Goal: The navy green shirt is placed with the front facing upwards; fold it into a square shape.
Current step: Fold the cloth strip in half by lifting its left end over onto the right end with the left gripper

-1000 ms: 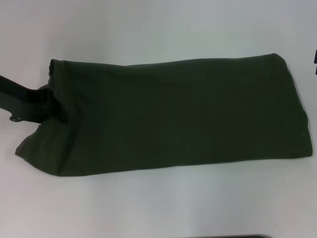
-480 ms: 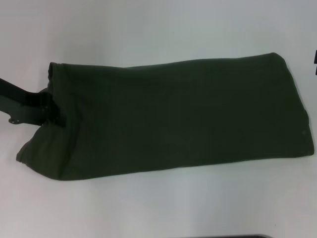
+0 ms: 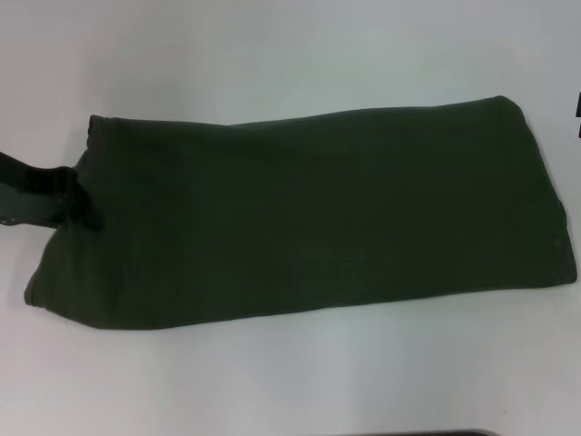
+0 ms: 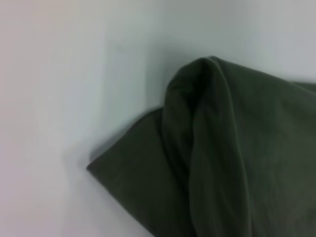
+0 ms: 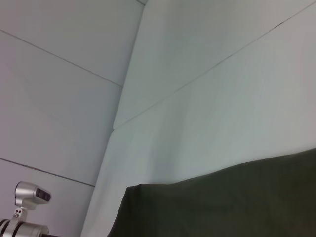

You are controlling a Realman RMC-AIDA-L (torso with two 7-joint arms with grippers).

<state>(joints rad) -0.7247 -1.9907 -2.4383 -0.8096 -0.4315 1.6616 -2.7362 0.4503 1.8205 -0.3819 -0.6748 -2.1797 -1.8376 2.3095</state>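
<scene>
One navy green shirt [image 3: 309, 213] lies as a long folded band across the white table [image 3: 272, 54] — plain back up; the left gripper [image 3: 77, 202] sits at its left end, apparently for another fold, grip hidden.

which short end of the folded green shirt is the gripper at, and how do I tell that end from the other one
The left gripper is at the left short end of the navy green shirt. That end is rumpled and slanted; the right end lies flat with no gripper on it.
</scene>
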